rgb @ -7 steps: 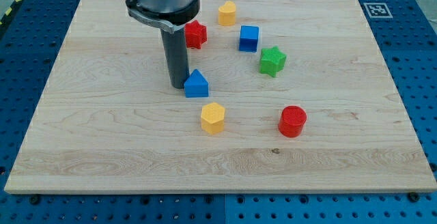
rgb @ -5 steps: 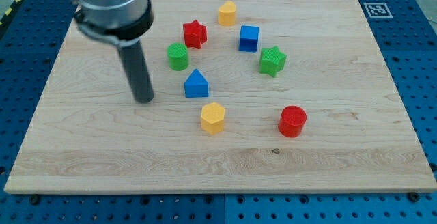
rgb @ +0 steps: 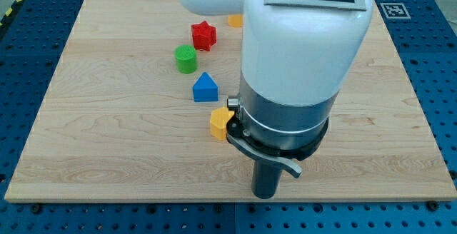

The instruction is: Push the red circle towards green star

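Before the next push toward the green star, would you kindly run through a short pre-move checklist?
1. My tip located: ok, near the board's bottom edge.
2. Red circle visible: not ok, hidden behind the arm.
3. Green star visible: not ok, hidden as well.
4. Tip on the correct side of the red circle: cannot tell.
5. Tip apart from visible blocks: ok, clear of the yellow block, blue block, green cylinder and red star.

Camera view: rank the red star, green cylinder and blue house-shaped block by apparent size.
1. Blue house-shaped block, largest, though nearest the view's bottom.
2-3. Green cylinder and red star look alike; not ranked.
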{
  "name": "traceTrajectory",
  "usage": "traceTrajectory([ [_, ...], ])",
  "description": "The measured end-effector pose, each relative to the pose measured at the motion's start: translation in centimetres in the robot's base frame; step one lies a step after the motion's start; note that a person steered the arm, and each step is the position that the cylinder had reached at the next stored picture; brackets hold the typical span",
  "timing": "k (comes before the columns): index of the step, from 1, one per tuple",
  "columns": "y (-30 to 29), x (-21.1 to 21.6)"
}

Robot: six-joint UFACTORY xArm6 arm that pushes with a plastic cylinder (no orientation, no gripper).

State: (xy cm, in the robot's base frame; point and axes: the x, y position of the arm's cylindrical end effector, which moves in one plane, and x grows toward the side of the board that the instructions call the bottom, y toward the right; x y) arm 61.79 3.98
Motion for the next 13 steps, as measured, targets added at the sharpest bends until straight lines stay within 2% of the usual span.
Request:
traceTrajectory([
  [3,6.7,-4.5],
  [6,6.7,-9.4],
  [8,7.3,-10.0],
  [10,10.0,-11.3],
  [11,13.4,-11.3],
  [13,14.7,-11.4],
])
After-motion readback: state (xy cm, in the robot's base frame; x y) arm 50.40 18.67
